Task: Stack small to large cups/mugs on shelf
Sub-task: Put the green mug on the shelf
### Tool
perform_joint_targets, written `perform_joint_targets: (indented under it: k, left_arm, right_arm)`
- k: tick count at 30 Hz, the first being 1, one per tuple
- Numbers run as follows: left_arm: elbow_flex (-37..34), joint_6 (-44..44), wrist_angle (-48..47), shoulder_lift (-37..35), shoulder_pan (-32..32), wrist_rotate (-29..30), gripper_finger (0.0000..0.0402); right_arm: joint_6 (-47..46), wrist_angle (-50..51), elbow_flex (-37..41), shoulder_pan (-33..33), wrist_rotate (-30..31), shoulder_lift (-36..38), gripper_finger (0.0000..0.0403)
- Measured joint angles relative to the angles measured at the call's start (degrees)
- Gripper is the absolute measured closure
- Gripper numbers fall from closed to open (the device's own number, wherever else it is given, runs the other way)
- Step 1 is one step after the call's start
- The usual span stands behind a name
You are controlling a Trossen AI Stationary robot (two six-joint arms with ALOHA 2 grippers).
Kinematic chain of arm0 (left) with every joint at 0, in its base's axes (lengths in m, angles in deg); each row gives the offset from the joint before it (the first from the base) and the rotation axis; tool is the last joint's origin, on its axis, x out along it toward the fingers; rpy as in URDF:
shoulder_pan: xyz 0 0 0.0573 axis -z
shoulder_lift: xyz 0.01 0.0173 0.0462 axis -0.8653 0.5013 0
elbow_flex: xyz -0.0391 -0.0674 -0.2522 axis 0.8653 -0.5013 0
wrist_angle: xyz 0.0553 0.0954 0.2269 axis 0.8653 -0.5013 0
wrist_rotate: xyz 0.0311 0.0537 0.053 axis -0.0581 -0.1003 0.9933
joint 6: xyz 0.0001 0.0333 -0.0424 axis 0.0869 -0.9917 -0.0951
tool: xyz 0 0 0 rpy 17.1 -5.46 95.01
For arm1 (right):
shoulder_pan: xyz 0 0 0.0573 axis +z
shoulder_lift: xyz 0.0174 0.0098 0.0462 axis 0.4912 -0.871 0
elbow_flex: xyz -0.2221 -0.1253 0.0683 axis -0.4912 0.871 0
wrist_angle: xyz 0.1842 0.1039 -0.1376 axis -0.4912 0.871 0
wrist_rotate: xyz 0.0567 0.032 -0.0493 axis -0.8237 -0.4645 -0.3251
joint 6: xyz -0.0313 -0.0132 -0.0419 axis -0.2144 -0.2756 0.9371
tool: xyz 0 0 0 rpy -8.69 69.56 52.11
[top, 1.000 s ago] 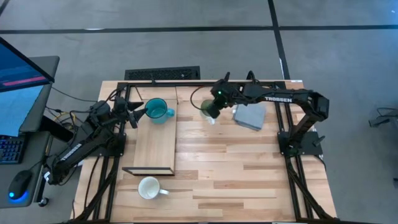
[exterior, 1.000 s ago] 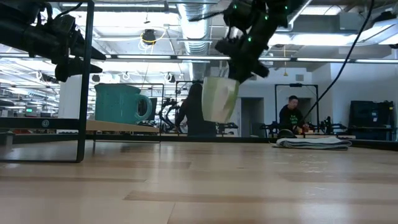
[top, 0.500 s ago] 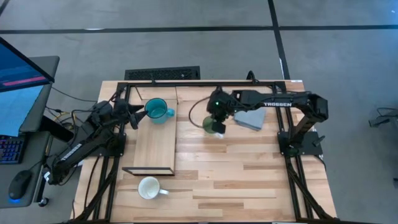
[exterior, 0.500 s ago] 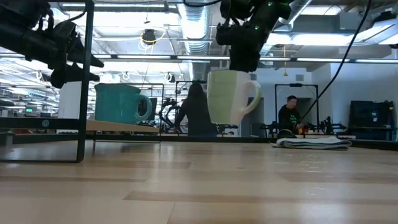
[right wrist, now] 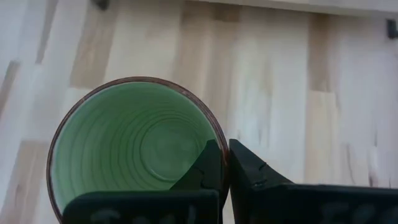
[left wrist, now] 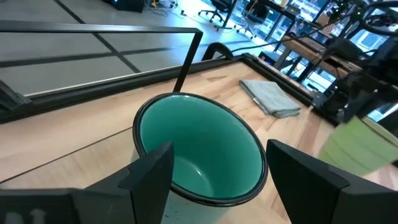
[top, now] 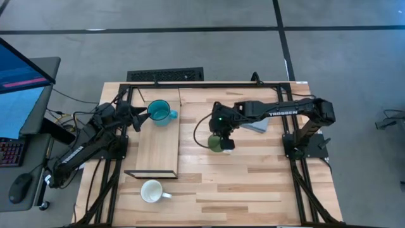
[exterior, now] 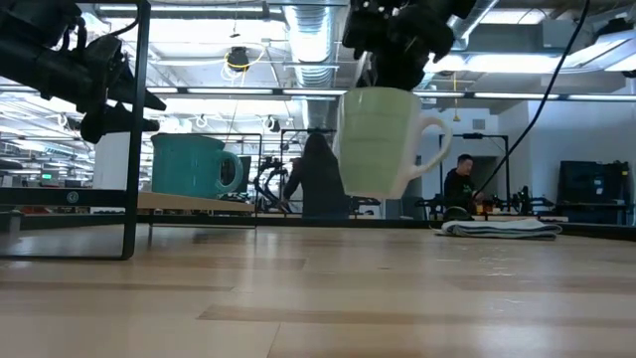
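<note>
The large teal mug (top: 159, 113) stands upright on the far end of the light-wood shelf (top: 157, 151); it also shows in the left wrist view (left wrist: 198, 149). My left gripper (top: 136, 118) is open just left of it, touching nothing. My right gripper (top: 221, 133) is shut on the light green mug (top: 216, 142), held above the table's middle; the mug shows in the low view (exterior: 383, 139). The white mug (top: 152, 190) stands on the tabletop near the shelf's black-framed near end. My right gripper pinches the light green mug's rim (right wrist: 214, 163) with one finger inside the mug and one outside. The fingers come from above, pointing down. The mug hangs upright below the fingers, lifted clear of the table, its handle (exterior: 434, 139) toward the table's right.
A folded grey pad (top: 256, 120) lies at the far right of the table, partly under my right arm. The shelf's black frame (exterior: 134, 129) stands at its near end. Bare tabletop lies between the shelf and the right arm's base.
My right gripper has carried the light green mug from the far side toward the table's near edge. The mug has swung from tilted to upright and stays clear of the table.
</note>
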Motion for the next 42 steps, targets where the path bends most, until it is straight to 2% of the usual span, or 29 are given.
perform_joint_targets:
  k: [8, 13, 20, 29, 35, 42]
  left_arm:
    - [0.0, 0.0, 0.0, 0.0, 0.0, 0.2, 0.0154]
    - [0.0, 0.0, -0.1, 0.3, 0.1, 0.2, 0.0154]
    - [-0.1, 0.3, -0.4, 0.7, 0.2, 0.5, 0.0154]
    - [0.0, 0.3, -0.4, 0.6, 0.2, 1.1, 0.0154]
    - [0.0, 0.3, -0.4, 0.6, 0.2, 1.3, 0.0154]
    - [0.0, 0.3, -0.4, 0.6, 0.2, 1.3, 0.0154]
  right_arm:
    - [6.0, 3.7, 0.2, 3.5, -0.2, -3.1, 0.0384]
    - [6.4, 1.9, -0.1, 5.4, -1.5, -7.8, 0.0383]
    - [7.8, -0.6, -0.6, 6.8, -1.1, -9.2, 0.0383]
    - [6.6, -2.7, -0.2, 6.6, -0.2, -8.0, 0.0302]
    - [6.6, -2.5, -0.2, 6.6, 0.0, -7.9, 0.0286]
    - [6.8, -2.4, -0.2, 6.6, 4.6, -7.8, 0.0266]
